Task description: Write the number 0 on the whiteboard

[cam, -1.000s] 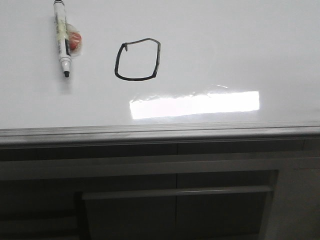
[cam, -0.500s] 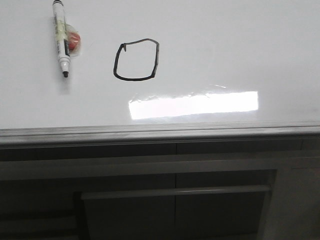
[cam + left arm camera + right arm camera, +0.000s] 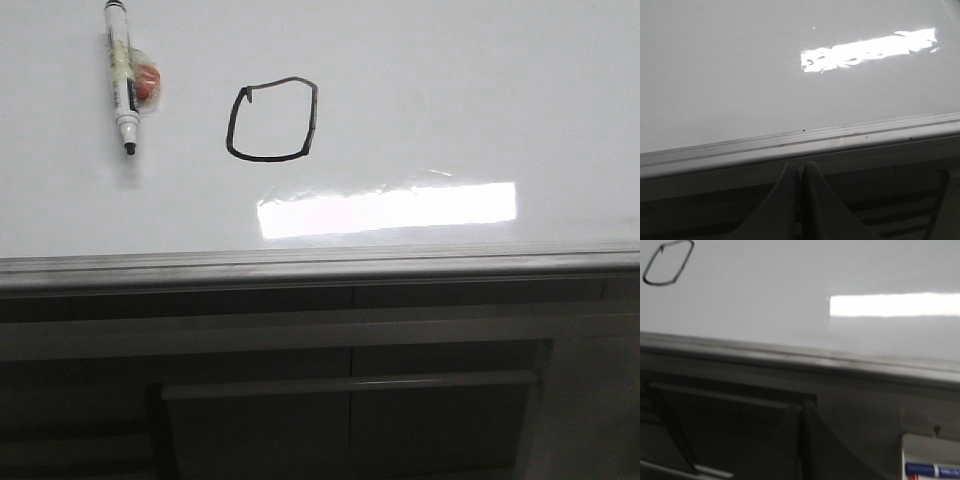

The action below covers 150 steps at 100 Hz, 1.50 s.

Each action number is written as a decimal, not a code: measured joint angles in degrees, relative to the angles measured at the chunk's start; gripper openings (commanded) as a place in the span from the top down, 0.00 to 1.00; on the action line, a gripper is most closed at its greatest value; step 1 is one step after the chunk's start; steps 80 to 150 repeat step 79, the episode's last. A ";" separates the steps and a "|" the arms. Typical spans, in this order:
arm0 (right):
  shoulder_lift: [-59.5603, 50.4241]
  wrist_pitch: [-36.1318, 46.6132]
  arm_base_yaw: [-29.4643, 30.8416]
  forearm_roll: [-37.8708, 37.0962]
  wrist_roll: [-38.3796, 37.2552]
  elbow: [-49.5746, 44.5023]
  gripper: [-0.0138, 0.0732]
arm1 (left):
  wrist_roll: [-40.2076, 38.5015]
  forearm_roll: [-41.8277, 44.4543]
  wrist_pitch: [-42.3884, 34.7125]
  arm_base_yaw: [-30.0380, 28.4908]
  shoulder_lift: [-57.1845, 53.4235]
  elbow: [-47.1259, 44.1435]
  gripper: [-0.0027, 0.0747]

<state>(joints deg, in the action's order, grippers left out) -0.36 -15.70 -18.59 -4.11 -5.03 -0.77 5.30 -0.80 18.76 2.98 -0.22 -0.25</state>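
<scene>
Whiteboard (image 3: 480, 90) fills the upper front view, grey edge rail (image 3: 320, 265) along its near side, dark cabinet fronts (image 3: 350, 400) below. Bright light patch (image 3: 388, 210) reflected right of centre. Number 0 (image 3: 272, 120), a boxy black loop, sits upper left; marker (image 3: 122, 75) lies just left of it, apart, tip toward the rail. Left gripper (image 3: 801, 170) and right gripper (image 3: 801, 412) both clenched, fingers together, empty, below the rail.

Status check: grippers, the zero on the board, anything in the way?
Left gripper shut, empty. Right gripper shut, empty. Boxy black marker-drawn 0 closed on glossy white whiteboard. Uncapped white marker lies left of it, clear.
</scene>
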 measured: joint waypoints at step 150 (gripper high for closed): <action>-0.25 -2.48 0.00 -1.54 -0.66 0.11 0.92 | 0.00 0.00 0.09 0.00 0.00 0.00 0.99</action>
